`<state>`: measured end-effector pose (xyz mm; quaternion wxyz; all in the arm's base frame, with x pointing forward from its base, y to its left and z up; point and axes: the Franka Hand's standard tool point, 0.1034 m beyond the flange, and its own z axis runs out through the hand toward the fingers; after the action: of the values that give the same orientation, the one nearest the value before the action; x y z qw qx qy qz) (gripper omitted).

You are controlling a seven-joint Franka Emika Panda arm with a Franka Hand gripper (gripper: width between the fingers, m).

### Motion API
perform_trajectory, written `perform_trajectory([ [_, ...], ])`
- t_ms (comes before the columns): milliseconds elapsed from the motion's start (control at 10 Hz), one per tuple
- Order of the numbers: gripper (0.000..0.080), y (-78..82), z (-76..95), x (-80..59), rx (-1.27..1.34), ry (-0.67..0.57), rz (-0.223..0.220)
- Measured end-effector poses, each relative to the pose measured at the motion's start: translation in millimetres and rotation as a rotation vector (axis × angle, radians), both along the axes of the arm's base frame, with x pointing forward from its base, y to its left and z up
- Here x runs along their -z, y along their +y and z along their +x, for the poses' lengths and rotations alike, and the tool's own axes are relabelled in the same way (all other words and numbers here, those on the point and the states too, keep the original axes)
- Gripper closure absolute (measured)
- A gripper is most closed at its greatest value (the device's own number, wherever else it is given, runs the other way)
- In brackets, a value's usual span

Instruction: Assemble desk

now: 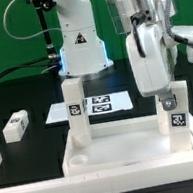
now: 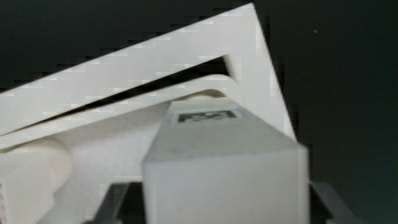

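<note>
Closest to the exterior camera lies the white rimmed tabletop panel (image 1: 113, 148), flat on the black counter (image 1: 14, 97) with its underside up and a round corner socket (image 1: 78, 161) still empty at the near corner on the exterior view's left. Three square leg posts stand upright, two in its far corners and one in the near right corner. One leg (image 1: 75, 110), on the exterior view's left, stands free and shows its black-and-white tag. My pincer (image 1: 166, 101) is clamped on the top of the near leg (image 1: 175, 120), on the exterior view's right; from my wrist camera I look straight down that post (image 2: 217, 160), with my fingers (image 2: 119, 200) pressed against its sides and the panel's rim (image 2: 169, 60) angling behind it. Whether this post is fully seated I cannot tell. A fourth leg (image 1: 16, 122) lies loose on the counter, well apart on the left. The marker board (image 1: 101, 104) lies behind the panel. I judge the desk more than half built: one near socket remains to fill.
</note>
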<state>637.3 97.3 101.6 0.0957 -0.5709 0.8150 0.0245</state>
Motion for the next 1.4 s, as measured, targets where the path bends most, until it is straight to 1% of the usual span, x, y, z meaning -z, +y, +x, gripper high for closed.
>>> perform_trajectory([
  [200,0.0505,-0.3,0.1,0.2,-0.004,-0.001,-0.001],
  [300,0.0247,-0.3,0.1,0.2,-0.005,-0.002,-0.001],
  [400,0.0247,-0.2,0.3,-0.7,-0.011,-0.004,-0.002],
  [500,0.018,-1.0,-0.6,-9.9,-0.045,-0.019,-0.001],
  [600,0.0159,-6.8,-6.7,-26.3,-0.089,-0.04,0.002],
  [700,0.0159,-15.8,-13.8,-38.9,-0.108,-0.052,0.003],
  [800,0.0151,-24.1,-15.8,-43.8,-0.112,-0.058,0.0],
  [1000,0.015,-21.1,-16.7,-39.6,-0.118,-0.052,-0.002],
  [1400,0.015,-21.1,-17.0,-39.1,-0.119,-0.052,-0.002],
])
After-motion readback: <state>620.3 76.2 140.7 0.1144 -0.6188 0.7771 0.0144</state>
